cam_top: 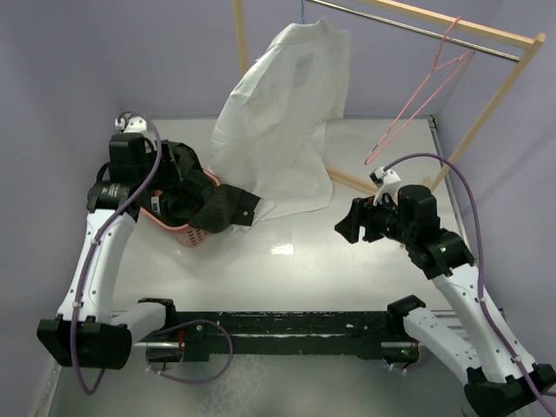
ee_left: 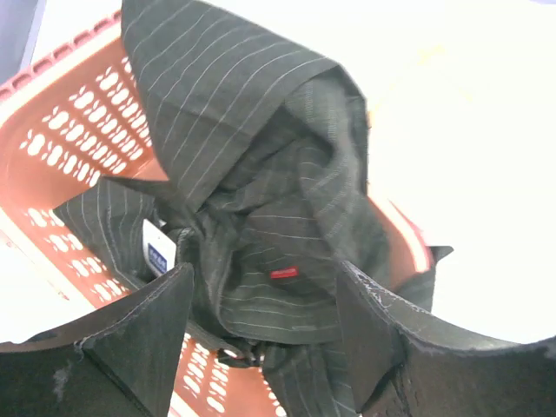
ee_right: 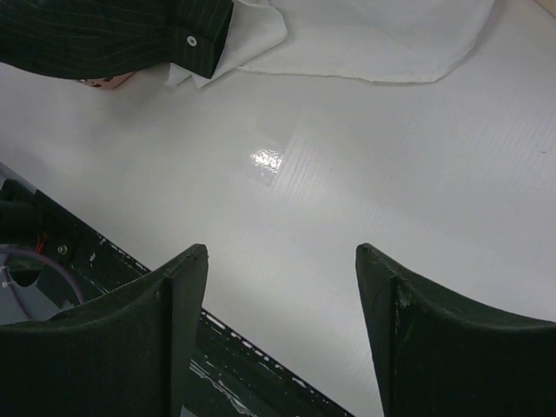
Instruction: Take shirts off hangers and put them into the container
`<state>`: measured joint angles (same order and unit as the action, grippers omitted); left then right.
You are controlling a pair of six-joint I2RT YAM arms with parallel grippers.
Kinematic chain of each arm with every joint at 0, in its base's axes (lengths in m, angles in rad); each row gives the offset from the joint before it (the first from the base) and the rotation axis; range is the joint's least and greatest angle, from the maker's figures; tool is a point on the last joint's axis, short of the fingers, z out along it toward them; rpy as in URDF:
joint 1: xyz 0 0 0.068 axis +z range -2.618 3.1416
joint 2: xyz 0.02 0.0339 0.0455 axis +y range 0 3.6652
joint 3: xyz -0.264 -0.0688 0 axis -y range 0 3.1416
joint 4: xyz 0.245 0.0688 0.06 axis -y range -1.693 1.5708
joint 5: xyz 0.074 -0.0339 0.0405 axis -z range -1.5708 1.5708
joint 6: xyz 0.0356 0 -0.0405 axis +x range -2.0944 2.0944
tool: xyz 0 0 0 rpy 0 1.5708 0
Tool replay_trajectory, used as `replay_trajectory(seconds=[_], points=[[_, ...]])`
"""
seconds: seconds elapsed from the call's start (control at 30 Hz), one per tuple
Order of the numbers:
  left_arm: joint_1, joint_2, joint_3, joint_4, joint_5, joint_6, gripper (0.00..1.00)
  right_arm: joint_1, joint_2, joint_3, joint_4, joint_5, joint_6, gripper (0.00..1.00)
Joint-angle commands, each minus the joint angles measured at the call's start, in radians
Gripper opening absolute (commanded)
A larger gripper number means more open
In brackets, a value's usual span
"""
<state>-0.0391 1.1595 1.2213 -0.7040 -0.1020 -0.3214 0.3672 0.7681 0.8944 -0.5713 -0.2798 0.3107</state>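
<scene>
The black pinstriped shirt (cam_top: 213, 207) (ee_left: 261, 174) lies heaped in the salmon-pink container (cam_top: 178, 233) (ee_left: 78, 130) at the left, with a sleeve spilling over the rim onto the table. My left gripper (cam_top: 172, 187) (ee_left: 265, 269) hangs just above that heap, jaws wide open, cloth below them and not pinched. The white shirt (cam_top: 282, 122) (ee_right: 373, 35) hangs on the blue hanger (cam_top: 302, 12) from the rail, its hem resting on the table. The pink hanger (cam_top: 426, 87) hangs bare on the rail. My right gripper (cam_top: 350, 223) (ee_right: 282, 252) is open over bare table.
A wooden rack with a metal rail (cam_top: 417, 26) stands at the back right, its slanted leg (cam_top: 491, 104) and base bar (cam_top: 352, 181) reaching the white table (cam_top: 347, 261). A black frame (cam_top: 287, 326) runs along the near edge. Purple walls enclose the space.
</scene>
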Motion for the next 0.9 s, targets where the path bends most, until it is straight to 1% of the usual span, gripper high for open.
replay_trajectory(seconds=[0.0,0.07,0.2,0.3,0.47,0.57,0.6,0.63,0.67,0.73,0.77,0.87], points=[[-0.016,-0.092,0.048,0.125,0.082,-0.024,0.69,-0.001,0.012,0.027,0.023,-0.011,0.008,0.71],[-0.021,-0.060,0.063,0.140,0.077,-0.009,0.69,-0.001,0.016,0.029,0.023,-0.013,0.008,0.71],[-0.021,0.083,0.127,0.085,0.071,0.032,0.69,-0.001,0.015,0.031,0.022,-0.009,0.008,0.71],[-0.025,0.150,0.117,0.096,0.069,0.038,0.69,-0.001,0.018,0.029,0.022,-0.006,0.007,0.71],[-0.036,0.187,0.096,0.101,0.030,0.042,0.68,-0.001,0.021,0.026,0.017,-0.003,0.000,0.71],[-0.047,0.177,0.087,0.091,0.005,0.052,0.64,-0.001,0.020,0.022,0.021,-0.002,0.000,0.71],[-0.050,0.167,0.080,0.093,-0.002,0.057,0.61,-0.001,0.019,0.020,0.024,-0.003,0.003,0.71],[-0.053,0.159,0.069,0.097,-0.007,0.063,0.52,-0.001,0.020,0.019,0.029,-0.005,0.004,0.71],[-0.053,0.153,0.052,0.102,-0.013,0.071,0.40,-0.001,0.018,0.016,0.032,-0.005,0.005,0.71],[-0.053,0.143,0.025,0.105,-0.031,0.077,0.04,-0.002,0.016,0.012,0.036,-0.006,0.009,0.71],[-0.053,0.138,0.011,0.105,-0.038,0.079,0.00,-0.001,0.014,0.011,0.035,-0.004,0.009,0.71],[-0.053,0.116,-0.040,0.096,-0.056,0.071,0.00,-0.001,0.007,0.008,0.032,0.002,0.006,0.71]])
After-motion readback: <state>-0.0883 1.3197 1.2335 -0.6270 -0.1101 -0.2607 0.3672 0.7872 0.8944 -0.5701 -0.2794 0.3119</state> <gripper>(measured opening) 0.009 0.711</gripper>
